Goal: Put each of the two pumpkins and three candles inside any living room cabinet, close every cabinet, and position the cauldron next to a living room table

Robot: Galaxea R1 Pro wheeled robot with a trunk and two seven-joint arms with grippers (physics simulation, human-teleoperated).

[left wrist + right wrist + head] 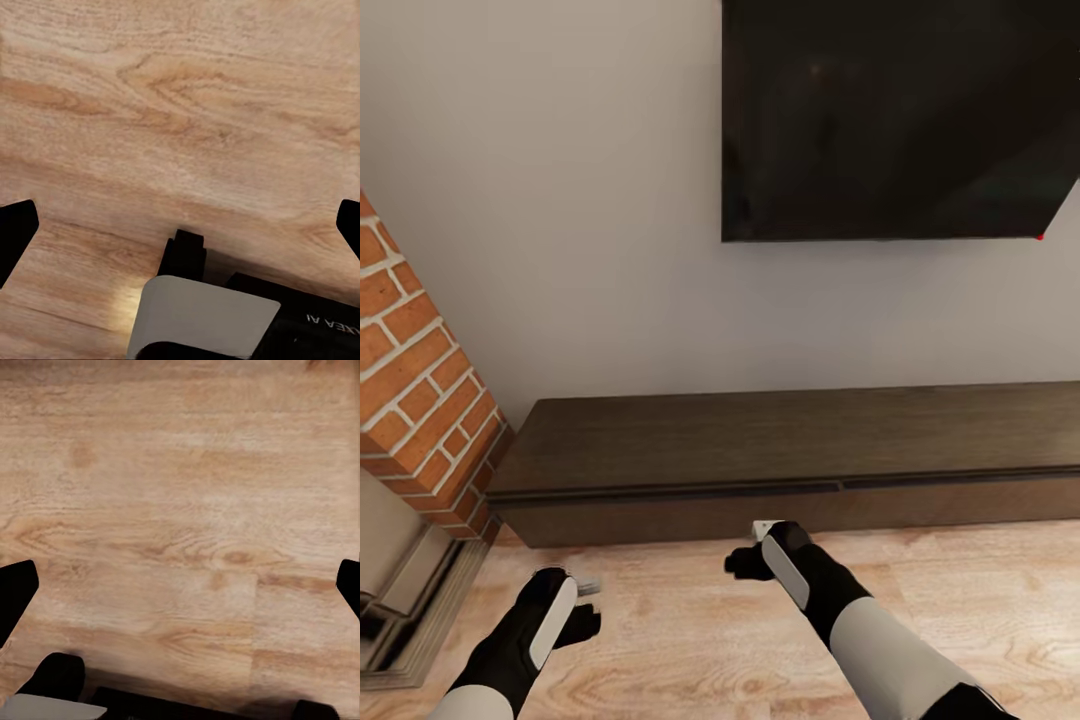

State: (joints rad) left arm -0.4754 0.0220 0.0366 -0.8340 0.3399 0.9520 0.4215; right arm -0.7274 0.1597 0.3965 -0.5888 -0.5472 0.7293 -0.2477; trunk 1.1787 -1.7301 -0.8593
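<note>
A pale wall with a dark wall-mounted screen (900, 118) rises behind a light wood-plank floor (690, 640), with a red brick fireplace surround (420, 400) on the robot's left.

The cabinet (800, 455), a long low dark-brown unit with a flat top, stands against the wall straight ahead of both claws. Its handleless drawer fronts look flush, so it appears shut. No pumpkin, candle or cauldron can be made out here.

The right gripper (760, 545) hangs just short of the cabinet's front, near the seam between two drawer fronts. In the right wrist view its fingertips (16, 589) sit wide apart at the frame edges over bare floor, so it is spread open and empty. The left gripper (585, 600) hangs lower and further back from the cabinet, also splayed wide and empty, its fingertips (16, 225) over planks.

The step in hand seems to be opening a drawer to receive the items. That calls for hooking a fingertip on a drawer front's top edge and drawing it outward.
</note>
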